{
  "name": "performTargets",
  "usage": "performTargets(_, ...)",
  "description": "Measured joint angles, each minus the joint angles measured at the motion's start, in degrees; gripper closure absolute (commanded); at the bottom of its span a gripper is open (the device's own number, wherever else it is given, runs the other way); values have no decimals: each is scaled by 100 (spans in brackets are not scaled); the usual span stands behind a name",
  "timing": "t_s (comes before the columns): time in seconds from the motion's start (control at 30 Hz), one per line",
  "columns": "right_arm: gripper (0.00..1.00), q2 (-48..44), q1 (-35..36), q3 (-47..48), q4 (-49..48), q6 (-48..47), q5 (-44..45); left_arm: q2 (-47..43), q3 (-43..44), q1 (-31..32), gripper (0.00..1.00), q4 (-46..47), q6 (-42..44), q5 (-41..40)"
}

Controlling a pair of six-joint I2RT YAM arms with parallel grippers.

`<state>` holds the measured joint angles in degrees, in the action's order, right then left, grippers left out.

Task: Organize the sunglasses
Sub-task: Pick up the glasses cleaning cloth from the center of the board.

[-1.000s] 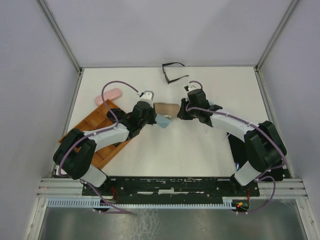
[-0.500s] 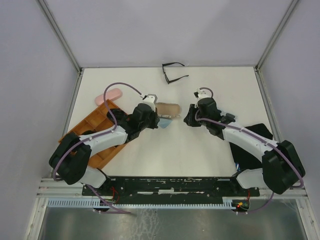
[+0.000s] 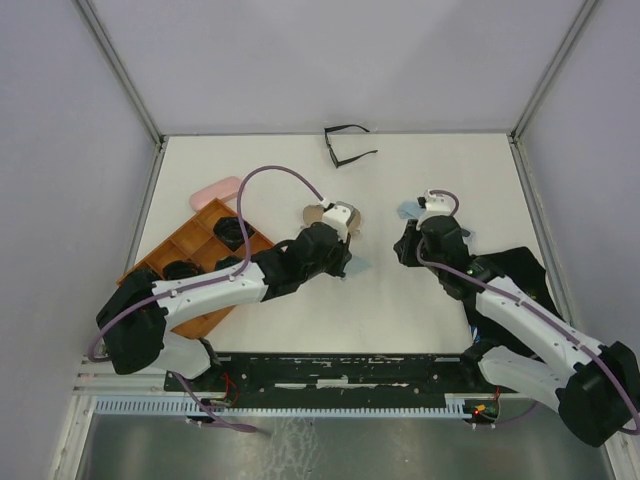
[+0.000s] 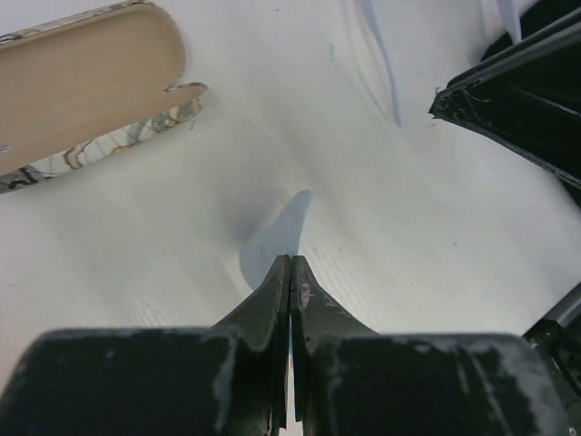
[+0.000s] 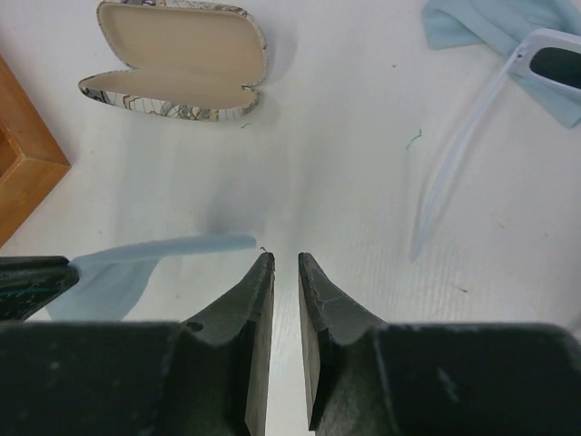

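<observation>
While the left claw (image 4: 290, 269) is pinched shut on a corner of a light-blue cloth (image 5: 136, 263), the right claw (image 5: 281, 263) hangs over bare table (image 3: 380, 300), its fingers a narrow gap apart with nothing between them.

Just beyond the right claw lies a pair of white-framed sunglasses (image 5: 543, 56) with dark lenses. One slim white arm is stretched across the table and the front rests on a second pale-blue cloth (image 5: 490, 25).

Thin black-framed glasses (image 3: 340, 158) sit at the far edge of the table, arms unfolded, well apart from both claws.

Three dark, black pairs (image 3: 230, 232) sit in separate compartments of the wooden tray (image 3: 190, 238) on the left.

An open patterned case (image 5: 182, 59) with beige lining lies between the tray and the white pair, and a pink case (image 3: 217, 190) lies just beyond the tray.
</observation>
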<state>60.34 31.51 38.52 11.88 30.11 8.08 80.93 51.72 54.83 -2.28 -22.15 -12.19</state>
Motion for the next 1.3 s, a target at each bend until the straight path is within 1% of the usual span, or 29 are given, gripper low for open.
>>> performTargets(0.2, 75, -713, 0, -293, 369, 4, 326, 0, 345, 592, 97, -308, -267, -179)
performTargets(0.4, 75, -1121, -7, -444, 671, 13, 516, 61, 730, 1047, 97, -553, -619, -262)
performTargets(0.6, 76, -1274, -11, -472, 831, 26, 605, 291, 901, 1355, 97, -610, -957, -203)
performTargets(0.8, 76, -1342, -13, -538, 927, 48, 623, 466, 903, 1679, 97, -693, -1220, 52)
performTargets(0.93, 76, -1344, -13, -566, 968, 79, 616, 483, 761, 1790, 97, -551, -1386, 223)
performTargets(1.07, 76, -1241, -13, -566, 957, 160, 588, 483, 435, 1788, 97, -424, -1482, 170)
performTargets(1.3, 76, -896, -13, -566, 916, 203, 455, 483, -109, 1589, 97, -304, -1510, 4)
